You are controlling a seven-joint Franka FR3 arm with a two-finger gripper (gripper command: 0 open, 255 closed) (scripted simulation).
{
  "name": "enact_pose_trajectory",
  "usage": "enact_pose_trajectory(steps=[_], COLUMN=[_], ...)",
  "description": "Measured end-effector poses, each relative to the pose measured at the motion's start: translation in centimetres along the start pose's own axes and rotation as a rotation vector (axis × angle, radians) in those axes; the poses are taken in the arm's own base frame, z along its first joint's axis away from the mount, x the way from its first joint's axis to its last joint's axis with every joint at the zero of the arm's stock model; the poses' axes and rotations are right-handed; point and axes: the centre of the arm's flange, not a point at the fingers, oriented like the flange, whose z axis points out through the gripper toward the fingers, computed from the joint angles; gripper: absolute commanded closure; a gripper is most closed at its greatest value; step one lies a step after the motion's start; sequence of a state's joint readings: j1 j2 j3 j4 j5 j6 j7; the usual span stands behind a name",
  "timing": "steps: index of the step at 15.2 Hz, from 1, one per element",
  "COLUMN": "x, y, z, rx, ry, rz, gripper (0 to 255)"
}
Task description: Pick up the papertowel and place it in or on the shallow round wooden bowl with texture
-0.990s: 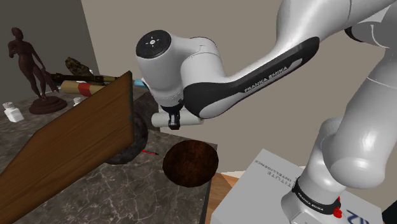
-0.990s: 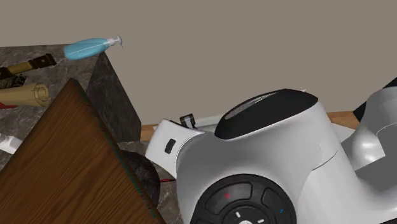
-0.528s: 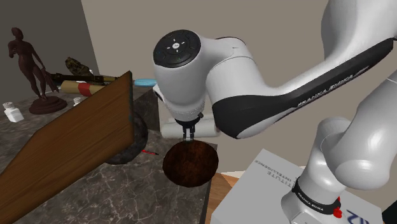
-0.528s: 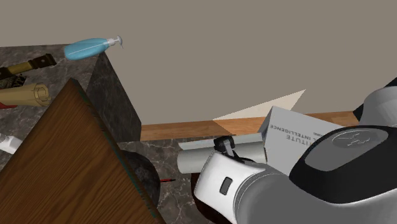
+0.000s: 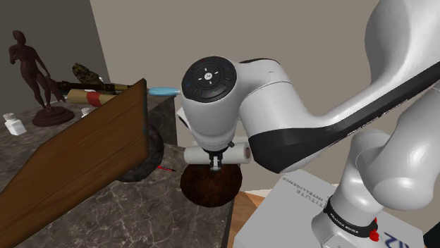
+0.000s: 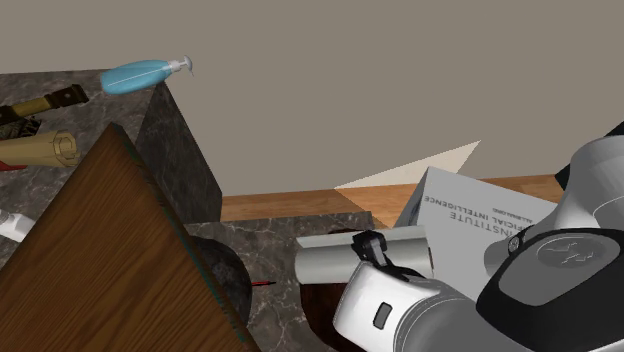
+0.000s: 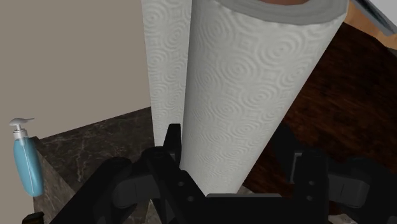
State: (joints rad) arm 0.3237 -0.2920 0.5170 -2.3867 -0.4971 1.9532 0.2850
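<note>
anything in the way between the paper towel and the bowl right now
Nothing visible. The gripper holds the paper towel over the bowl, with only air between them. The slanted wooden board stands off to the shoulder view's left, clear of the way down.

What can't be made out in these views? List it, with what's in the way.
- Shoulder view: the paper towel roll and gripper cover the far rim of the dark bowl; whether roll and bowl touch cannot be told.
- Wrist view: the roll's far end is cut off by the picture's edge.
- Shoulder view: the wooden board hides most of a dark round thing behind it.
</note>
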Motion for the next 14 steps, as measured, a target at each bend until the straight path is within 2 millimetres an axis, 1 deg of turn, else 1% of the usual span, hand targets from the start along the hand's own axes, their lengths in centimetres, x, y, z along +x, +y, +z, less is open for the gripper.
enact_pose_trajectory(steps=[9,14], x=[0.4,0.4], y=[-2.8,-3.1], z=[3.9,4.2], rx=[-0.002,-0.004], ry=[0.001,0.005], rz=[0.002,0.005], gripper=[255,255])
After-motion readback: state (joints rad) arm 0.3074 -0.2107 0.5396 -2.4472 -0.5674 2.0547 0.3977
